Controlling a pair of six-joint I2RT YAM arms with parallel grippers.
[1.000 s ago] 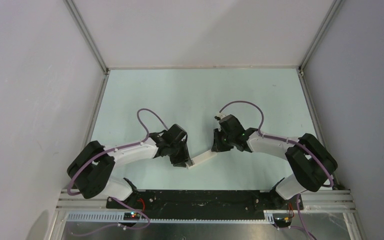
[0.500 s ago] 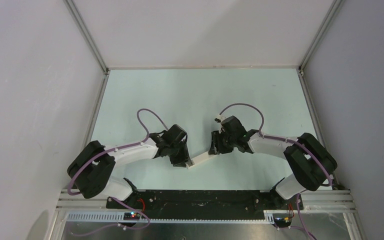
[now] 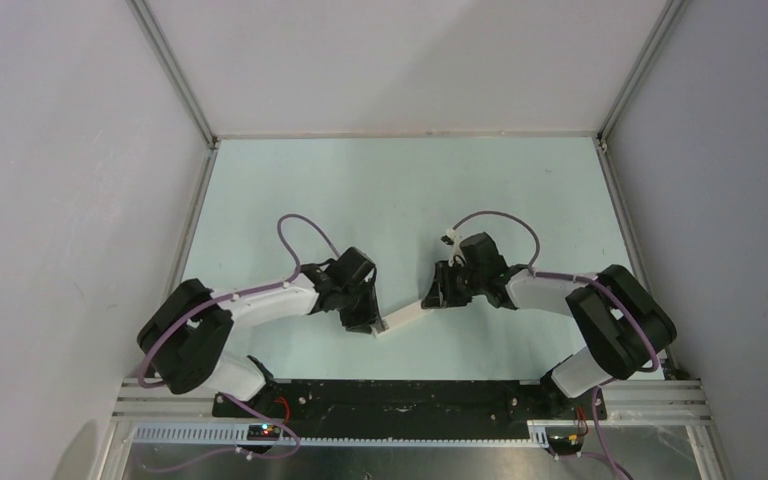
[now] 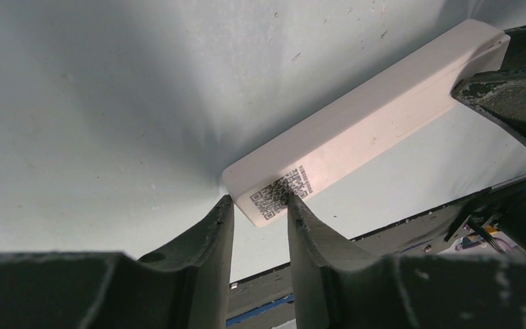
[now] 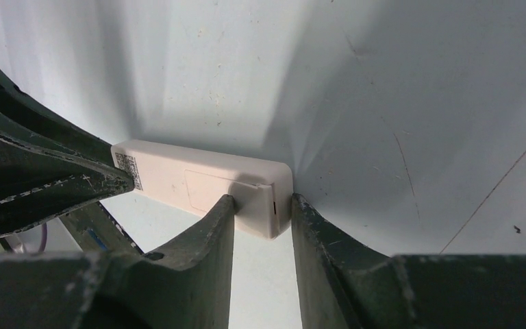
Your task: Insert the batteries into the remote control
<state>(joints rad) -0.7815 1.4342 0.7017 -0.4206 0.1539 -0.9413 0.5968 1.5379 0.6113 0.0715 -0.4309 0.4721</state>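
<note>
The remote control [image 3: 401, 319] is a slim white bar lying back-up near the table's front edge, spanning between the two arms. Its QR-code end [image 4: 281, 193] sits between the fingertips of my left gripper [image 4: 259, 202], which is shut on it. My right gripper [image 5: 260, 200] is shut on the opposite end, one finger on the back cover [image 5: 209, 188] and the other on the side. In the top view the left gripper [image 3: 368, 325] and the right gripper [image 3: 434, 298] face each other across the bar. The batteries are out of view.
Pale green mat [image 3: 380, 190] covers the table, walled in by white panels with aluminium posts [image 3: 175, 75] at left, back and right. A black mounting rail [image 3: 410, 395] with the arm bases runs along the near edge, close in front of the remote.
The right wrist has shifted slightly right and toward the front, its cable loop swinging with it. The remote's far end dipped a little; the left gripper has stayed put.
</note>
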